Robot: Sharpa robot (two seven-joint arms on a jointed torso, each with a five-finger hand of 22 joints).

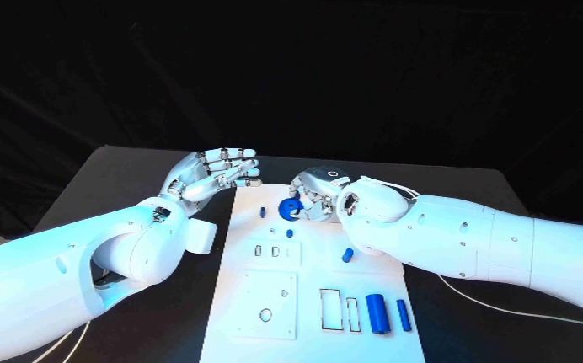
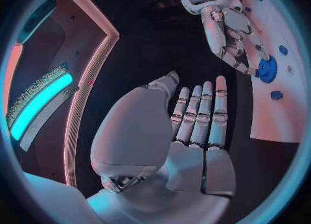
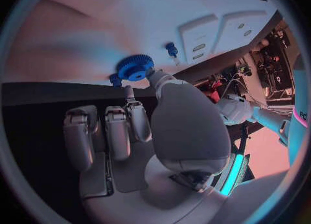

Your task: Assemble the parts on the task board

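Fingers (image 3: 132, 114) of the right hand (image 1: 326, 194) pinch a blue gear (image 1: 291, 208) over the task board (image 1: 243, 296); left hand (image 1: 216, 173) hovers open-fingered, holding nothing.

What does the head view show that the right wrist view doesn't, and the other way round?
Head view alone: the left hand open beside the task board, and two blue cylinders lying at the board's near end. Right wrist view alone: the teeth round the blue gear, with the right hand's thumb and a finger on it. Both show the right hand holding that gear over the board and a small blue peg.
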